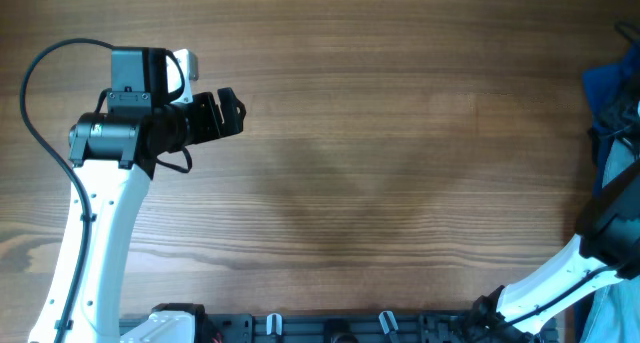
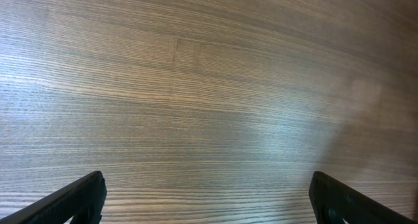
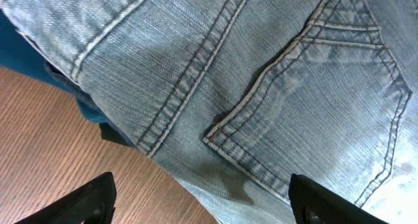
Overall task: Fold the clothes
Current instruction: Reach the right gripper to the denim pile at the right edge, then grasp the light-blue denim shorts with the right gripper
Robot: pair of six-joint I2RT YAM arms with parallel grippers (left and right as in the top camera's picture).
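Note:
The light blue denim shorts (image 3: 261, 74) fill the right wrist view, with a stitched back pocket (image 3: 320, 100) and seams showing. They lie partly over dark blue fabric (image 3: 26, 48) at the table's right edge. My right gripper (image 3: 209, 208) is open just above the shorts' lower edge and holds nothing. In the overhead view both arms show, the right one at the right edge. My left gripper (image 1: 228, 113) is open and empty over bare wood at the upper left; its fingers (image 2: 206, 201) frame only table.
A dark blue fabric heap (image 1: 610, 88) sits at the table's right edge. A pale blue bit of cloth (image 1: 608, 311) shows at the bottom right corner. The wooden table (image 1: 380, 163) spans the view, with a black rail (image 1: 330, 328) along the front edge.

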